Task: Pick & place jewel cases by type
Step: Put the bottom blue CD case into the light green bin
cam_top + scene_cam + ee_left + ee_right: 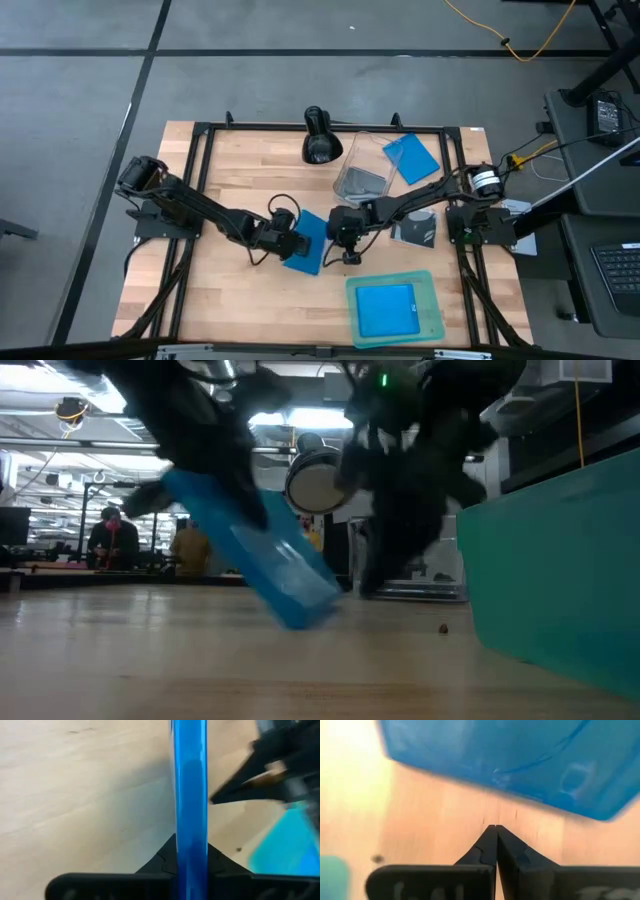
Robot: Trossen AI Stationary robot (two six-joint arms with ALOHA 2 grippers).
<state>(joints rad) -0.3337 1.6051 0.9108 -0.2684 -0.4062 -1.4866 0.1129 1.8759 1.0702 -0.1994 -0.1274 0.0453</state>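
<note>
Near the middle of the pale wood-plank tabletop (230,280), the left gripper (296,243) has its jaws closed on the edge of a bright blue, thin, glossy plastic jewel case (309,243), a taller rectangle held tilted with its low corner close to the wood (the low view does not settle whether it touches). Just beside it the right gripper (347,243) hangs with its jaws pressed together on nothing, the blue case lying ahead of its fingertips.

A second blue case (386,309) lies flat inside the translucent teal tray (433,312) at the near edge. A third blue case (412,158) leans on the rim of the clear plastic tub (360,168) at the far side. A squarish black-and-clear disc case (415,230) rests on the wood under the right arm, partly hidden by it. A black dome-shaped lamp head (319,137) sits beside the tub. No writing can be read anywhere.
</note>
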